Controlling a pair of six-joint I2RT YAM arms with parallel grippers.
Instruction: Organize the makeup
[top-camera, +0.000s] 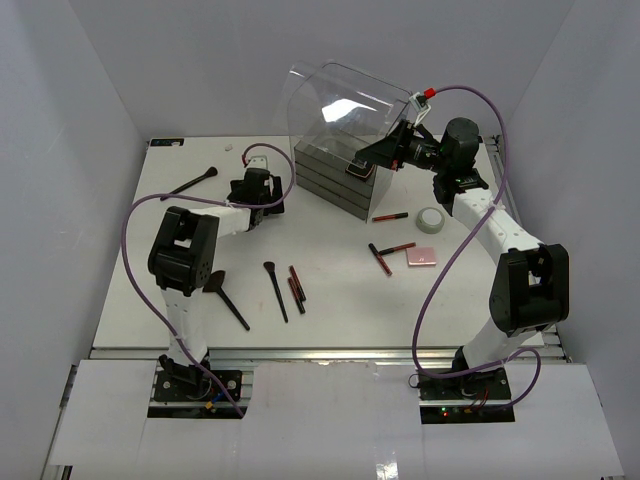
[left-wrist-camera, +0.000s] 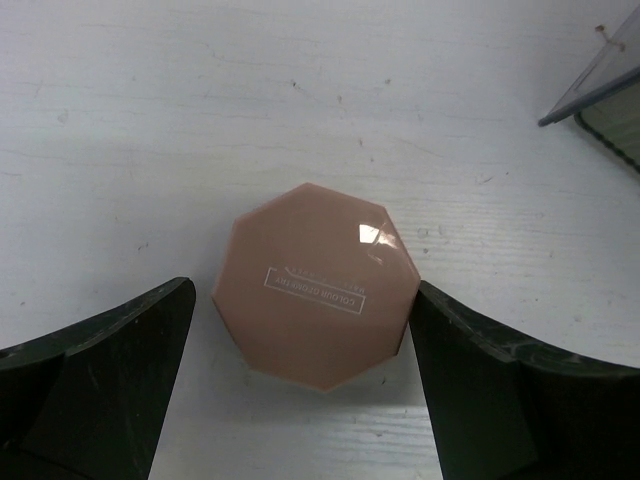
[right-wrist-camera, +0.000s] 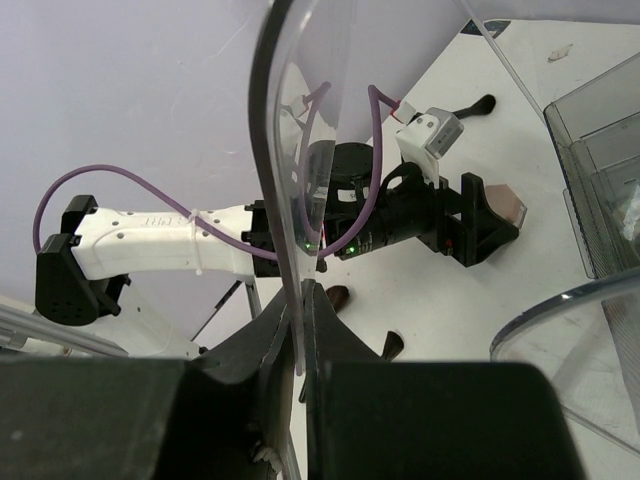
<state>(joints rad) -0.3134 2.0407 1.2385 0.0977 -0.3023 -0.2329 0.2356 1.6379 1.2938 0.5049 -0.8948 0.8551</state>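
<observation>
A pink octagonal compact (left-wrist-camera: 318, 283) lies on the white table between the fingers of my left gripper (left-wrist-camera: 302, 288), which is open around it; the right finger (left-wrist-camera: 500, 380) is at its edge. My right gripper (right-wrist-camera: 303, 320) is shut on the edge of the clear lid (right-wrist-camera: 275, 150) of the drawer box (top-camera: 335, 175) and holds it raised. In the top view my left gripper (top-camera: 265, 190) is left of the box and my right gripper (top-camera: 375, 155) is over it. Brushes (top-camera: 275, 290), red-and-black sticks (top-camera: 296, 285), a pink square compact (top-camera: 421, 257) and a round jar (top-camera: 431, 221) lie on the table.
Another brush (top-camera: 195, 182) lies at the far left and one (top-camera: 225, 295) near the left arm's base. More sticks (top-camera: 390, 216) lie right of the box. White walls close in the table on three sides.
</observation>
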